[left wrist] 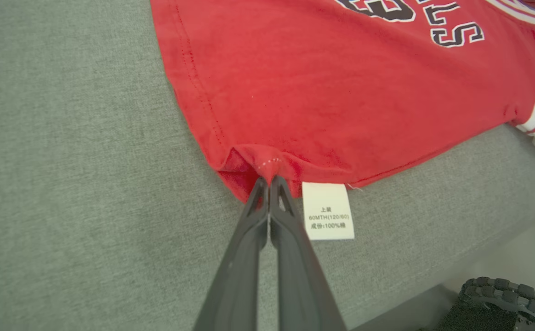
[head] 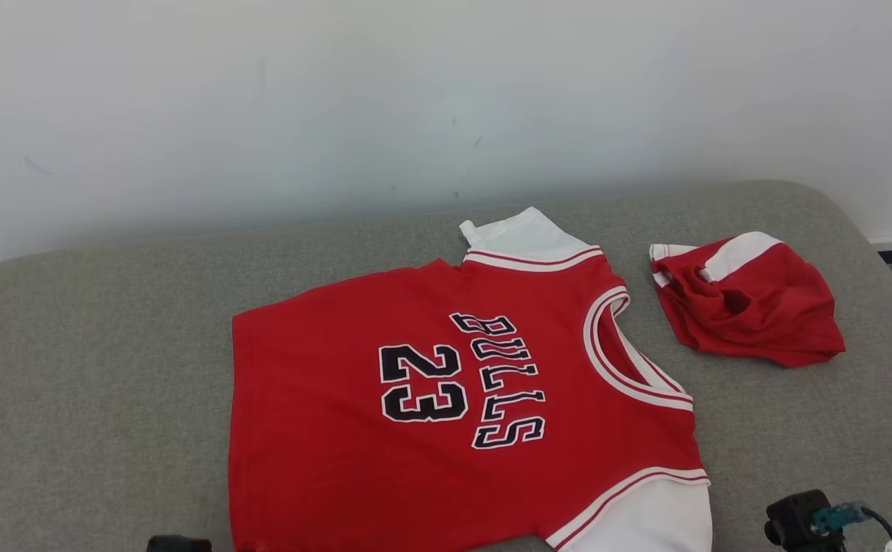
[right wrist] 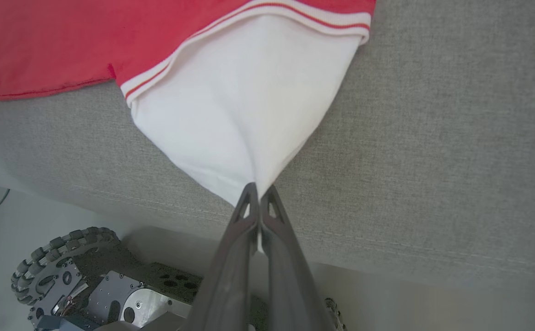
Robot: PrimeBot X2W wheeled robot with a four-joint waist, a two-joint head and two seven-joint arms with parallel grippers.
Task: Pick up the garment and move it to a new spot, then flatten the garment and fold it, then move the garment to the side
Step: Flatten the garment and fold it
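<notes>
Our left gripper has its 2 fingers pressed together on the near hem corner of the shirt, with a small pucker of red cloth bunched at the tips. The white label lies flat just beside them. Our right gripper is likewise clamped, on the tip of the near white sleeve, which is drawn out to a point.

The shirt lies spread, print up, on the grey cushion. Its near edge sits close to the cushion's front rim, and our wheeled base shows below that rim.

What could go wrong, as we judge it:
- Both holds are thin pinches at the very edge, so a sharp tug may pull the cloth free.
- If 1 arm leads the other, the shirt may skew or wrinkle instead of flattening.
- The pucker at the hem may get folded under.
- A pull toward us may drag the near edge off the rim.
- A sweep to our right may run into the other red bundle, which lies near the collar but apart from it.

The shirt's long axis runs across us. The collar points to our right and the hem to our left. The 23 and the lettering read sideways, and the far sleeve points toward the wall.
</notes>
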